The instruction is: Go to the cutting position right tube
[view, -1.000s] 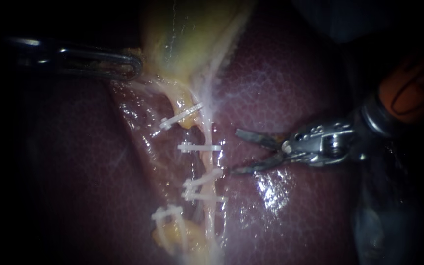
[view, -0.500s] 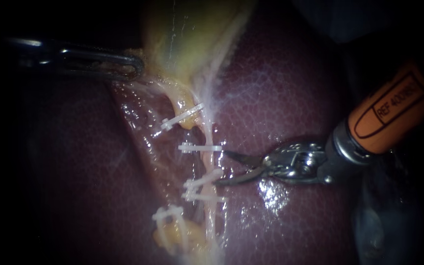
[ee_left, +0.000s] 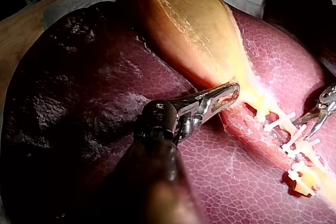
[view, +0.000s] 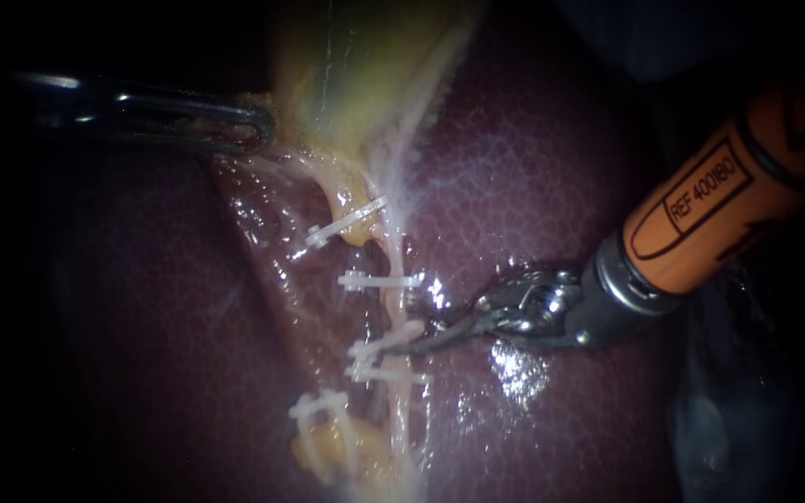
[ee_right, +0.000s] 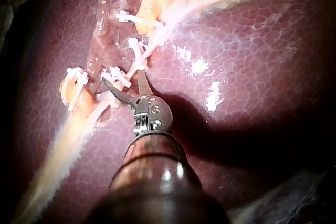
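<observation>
Right instrument (view: 412, 323): jaws gaping, is straddling right tube (view: 393, 307) between clips (view: 379, 278)
Handling: probably soft, slick, frail
Left instrument (view: 235, 126): is clamping gallbladder (view: 347, 74)

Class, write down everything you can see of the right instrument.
The right instrument comes in from the upper right. It has an orange sleeve with a black-outlined label, then a grey metal collar, a shiny metal wrist and two thin, dark, curved blades. Its jaws are open and straddle the right tube between white clips, low over the wet liver. Whether the blades touch the tube is unclear.
</observation>
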`<state>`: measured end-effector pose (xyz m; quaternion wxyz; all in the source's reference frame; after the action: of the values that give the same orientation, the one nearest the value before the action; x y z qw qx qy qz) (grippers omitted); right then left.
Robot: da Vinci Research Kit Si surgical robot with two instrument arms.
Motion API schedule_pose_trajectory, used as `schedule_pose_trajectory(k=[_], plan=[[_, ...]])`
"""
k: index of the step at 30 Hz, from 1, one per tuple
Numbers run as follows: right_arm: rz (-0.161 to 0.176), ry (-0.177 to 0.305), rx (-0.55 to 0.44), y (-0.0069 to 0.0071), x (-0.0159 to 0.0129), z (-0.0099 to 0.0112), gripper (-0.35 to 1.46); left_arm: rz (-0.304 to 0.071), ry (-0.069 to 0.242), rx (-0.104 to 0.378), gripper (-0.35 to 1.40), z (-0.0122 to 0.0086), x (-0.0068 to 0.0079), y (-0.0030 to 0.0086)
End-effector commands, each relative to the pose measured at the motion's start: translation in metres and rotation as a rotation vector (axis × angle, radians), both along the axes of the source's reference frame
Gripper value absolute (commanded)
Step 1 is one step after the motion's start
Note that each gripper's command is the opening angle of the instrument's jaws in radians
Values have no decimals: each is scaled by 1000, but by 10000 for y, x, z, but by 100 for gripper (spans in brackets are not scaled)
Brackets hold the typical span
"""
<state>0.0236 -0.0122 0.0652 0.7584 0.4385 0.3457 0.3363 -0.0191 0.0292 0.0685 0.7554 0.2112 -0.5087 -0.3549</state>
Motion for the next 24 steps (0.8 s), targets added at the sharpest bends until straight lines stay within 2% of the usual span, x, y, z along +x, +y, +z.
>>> schedule_pose_trajectory(k=[1, 10, 19, 24], plan=[[9, 11, 8, 2, 1, 2, 127, 0, 0, 0, -35, 0, 0, 0], [48, 130, 135, 12, 10, 16, 130, -1, 0, 0, -35, -1, 0, 0], [46, 227, 235, 13, 26, 21, 132, -1, 0, 0, -35, -1, -1, 0], [46, 277, 249, 8, 35, 25, 132, -1, 1, 0, -35, -1, -1, 0]])
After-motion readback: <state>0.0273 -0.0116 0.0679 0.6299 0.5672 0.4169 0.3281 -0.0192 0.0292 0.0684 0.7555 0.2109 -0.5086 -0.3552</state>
